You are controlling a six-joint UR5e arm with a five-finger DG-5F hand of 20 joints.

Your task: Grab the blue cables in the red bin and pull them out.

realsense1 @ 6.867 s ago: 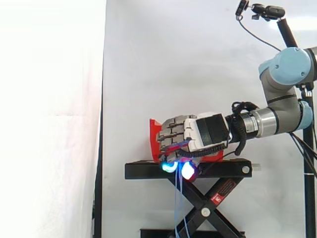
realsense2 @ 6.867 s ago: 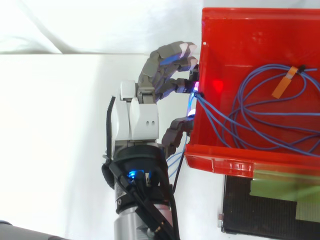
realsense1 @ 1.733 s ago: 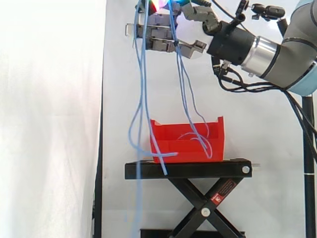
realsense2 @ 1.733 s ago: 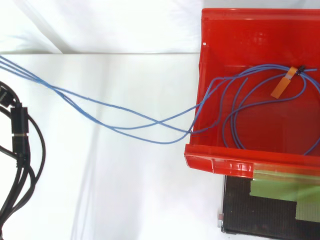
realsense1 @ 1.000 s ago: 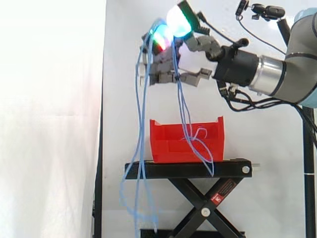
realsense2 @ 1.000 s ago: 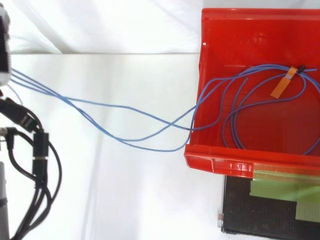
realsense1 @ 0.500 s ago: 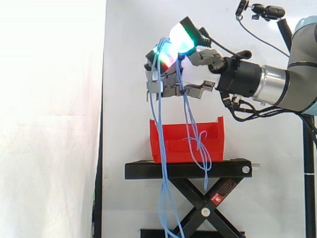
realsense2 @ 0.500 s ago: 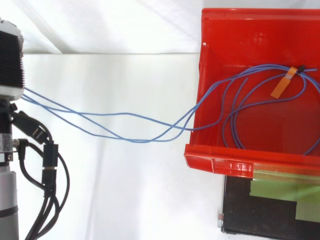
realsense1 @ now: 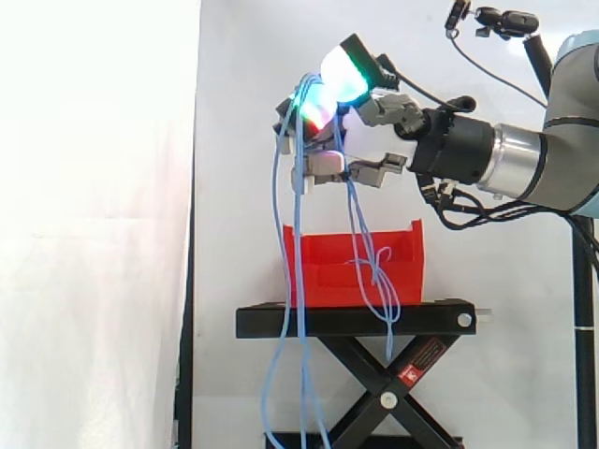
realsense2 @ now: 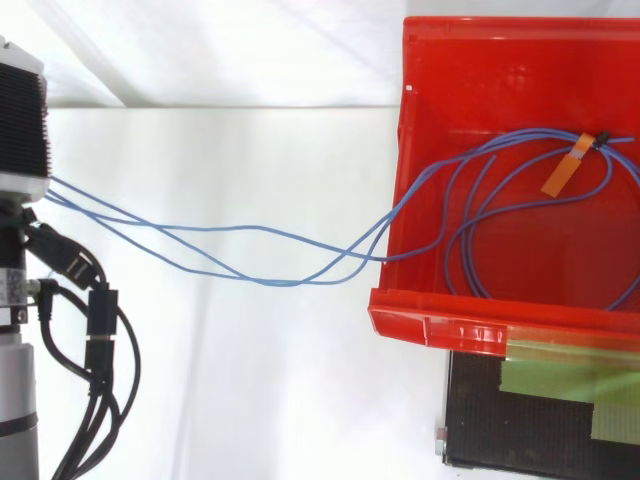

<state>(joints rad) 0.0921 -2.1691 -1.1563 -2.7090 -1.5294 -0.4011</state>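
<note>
The hand (realsense1: 372, 142) clenches the blue cables (realsense2: 270, 283) at twelve o'clock above the red bin (realsense1: 328, 273); loops lie inside, strands trail toward nine o'clock.

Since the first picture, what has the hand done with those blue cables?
The hand rose from the edge of the bin to well above it, then dipped a little. It stays shut on the cables, much of which now hangs outside, down past the stand. Bin, stand and the loop with the orange tag stayed put.
</note>
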